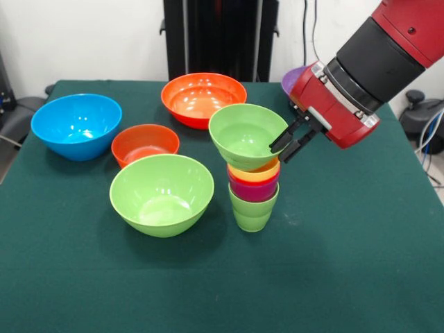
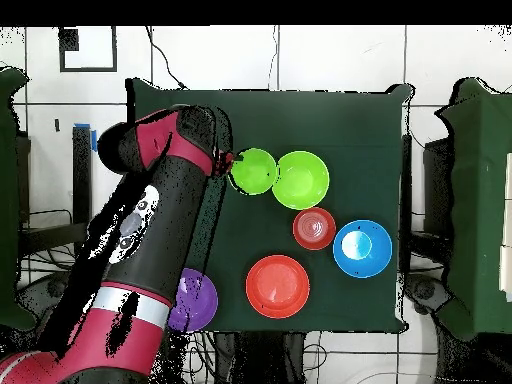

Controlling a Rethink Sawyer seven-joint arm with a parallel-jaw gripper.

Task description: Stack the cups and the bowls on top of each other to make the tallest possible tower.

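Placement step: the claw [image 1: 290, 142] pinches the rim of the small green bowl [image 1: 244, 135], tilted atop the tower [image 1: 253, 191] just right of the large green bowl [image 1: 161, 194]; next move likely requires levelling the bowl before release.

The tower [image 1: 253, 191] stands just right of frame centre: a green cup at the base, then red-purple and yellow cups, topped by a small green bowl [image 1: 246, 135] tilted rightward. A large green bowl [image 1: 161, 194] sits just left of it. Blue [image 1: 76, 126], small orange-red [image 1: 144, 143] and large orange [image 1: 203, 98] bowls lie upper left; a purple bowl [image 1: 295, 80] peeks out upper right.
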